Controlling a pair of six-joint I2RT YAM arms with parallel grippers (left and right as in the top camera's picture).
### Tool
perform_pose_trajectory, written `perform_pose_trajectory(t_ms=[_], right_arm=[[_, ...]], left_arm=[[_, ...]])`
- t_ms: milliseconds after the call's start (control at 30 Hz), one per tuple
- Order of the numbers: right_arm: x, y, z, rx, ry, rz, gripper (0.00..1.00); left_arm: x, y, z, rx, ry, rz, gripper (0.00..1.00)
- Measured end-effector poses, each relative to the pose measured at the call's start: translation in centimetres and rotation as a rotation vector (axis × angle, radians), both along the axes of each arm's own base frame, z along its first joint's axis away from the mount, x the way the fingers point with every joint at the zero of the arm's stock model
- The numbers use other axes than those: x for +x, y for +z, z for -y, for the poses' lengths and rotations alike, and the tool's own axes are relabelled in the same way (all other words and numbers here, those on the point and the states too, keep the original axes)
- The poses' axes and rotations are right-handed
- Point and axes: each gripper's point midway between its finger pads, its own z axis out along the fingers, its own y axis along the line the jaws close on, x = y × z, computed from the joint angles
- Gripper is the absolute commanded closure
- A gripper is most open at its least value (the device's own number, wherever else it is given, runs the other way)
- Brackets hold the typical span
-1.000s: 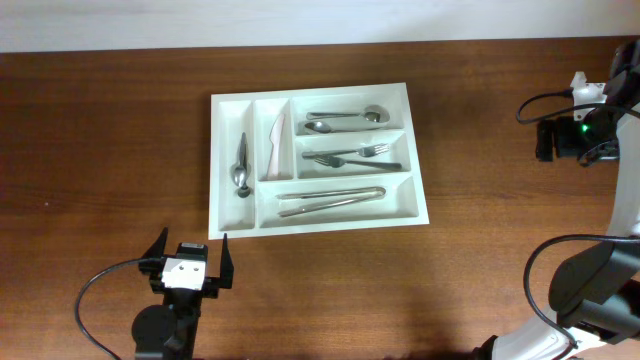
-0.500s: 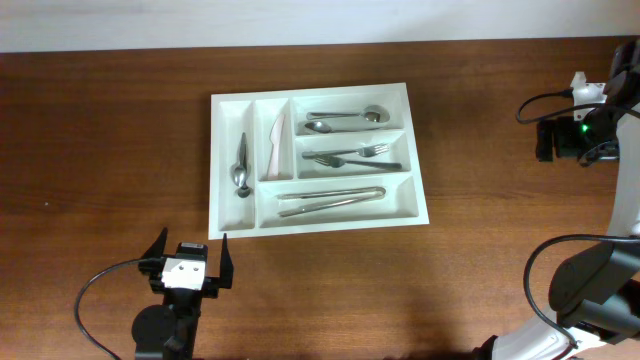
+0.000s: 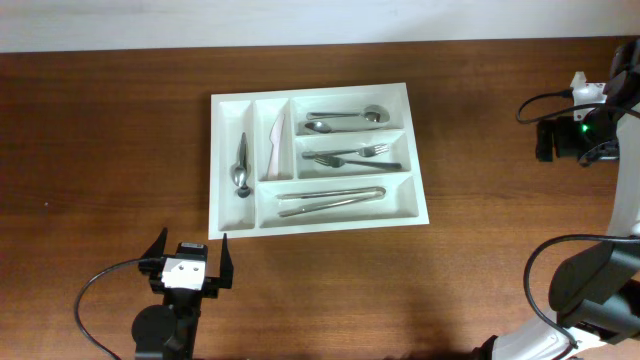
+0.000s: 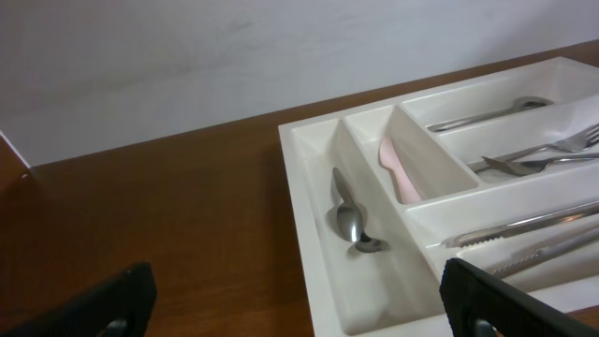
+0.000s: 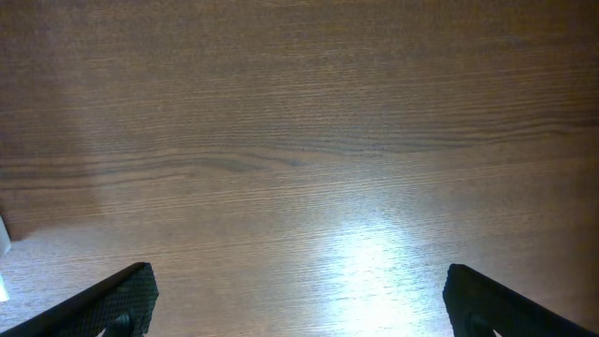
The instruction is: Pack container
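The container [image 3: 228, 120], a large white tray, lies flat at the middle of the wooden table. A spoon [image 3: 240, 168] lies in its leftmost upright compartment and a pale knife [image 3: 275, 145] in the one beside it. Spoons [image 3: 345, 118], forks [image 3: 352, 156] and a pair of metal tongs fill the three horizontal ones. My left gripper [image 3: 191, 246] stands open just in front of the tray's near left corner, holding nothing. In the left wrist view the container [image 4: 301, 215] and spoon [image 4: 348, 217] show between the open fingers of the left gripper [image 4: 299, 285]. My right gripper [image 5: 299, 290] is open over bare wood.
The right arm [image 3: 600, 120] stands at the far right edge with black cables looping round it, and its base [image 3: 590, 290] sits at the bottom right. A cable [image 3: 95, 290] curls left of the left arm. A white wall [image 4: 234, 56] borders the table's far edge.
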Motion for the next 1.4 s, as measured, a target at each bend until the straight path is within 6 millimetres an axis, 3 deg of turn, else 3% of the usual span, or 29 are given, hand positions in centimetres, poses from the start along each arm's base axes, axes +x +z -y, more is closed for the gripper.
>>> perform_pose_trajectory(t_ms=[267, 433, 600, 733, 800, 933, 1033, 1133, 1400], right_arm=[[0.5, 0.2, 0.6, -0.028, -0.001, 0.02, 0.01], [4.7, 1.7, 1.4, -0.06, 0.02, 0.205, 0.01], [10.6, 5.8, 0.2, -0.055, 0.117, 0.553, 0.01], [12.6, 10.3, -4.1, -0.101, 0.251, 0.844, 0.02], [11.9, 12.2, -8.5, -0.102, 0.345, 0.971, 0.01], [8.8, 14.0, -15.8, -0.065, 0.501, 1.132, 0.01], [5.8, 14.2, -19.0, -0.048, 0.571, 1.216, 0.01], [2.9, 14.1, -20.3, -0.052, 0.601, 1.29, 0.01], [-5.6, 13.9, -20.5, -0.125, 0.613, 1.517, 0.01]], left_arm=[[0.0, 0.0, 0.0, 0.0, 0.0, 0.0, 0.01], [0.0, 0.0, 0.0, 0.0, 0.0, 0.0, 0.01], [0.0, 0.0, 0.0, 0.0, 0.0, 0.0, 0.01], [0.0, 0.0, 0.0, 0.002, 0.0, 0.0, 0.01], [0.0, 0.0, 0.0, 0.003, 0.0, 0.0, 0.01], [0.0, -0.1, -0.1, 0.004, 0.002, -0.001, 0.01], [0.0, -0.1, -0.1, 0.004, 0.003, 0.0, 0.01], [0.0, -0.1, -0.1, 0.004, 0.003, 0.0, 0.01], [0.0, -0.1, -0.1, 0.004, 0.003, 0.0, 0.01]])
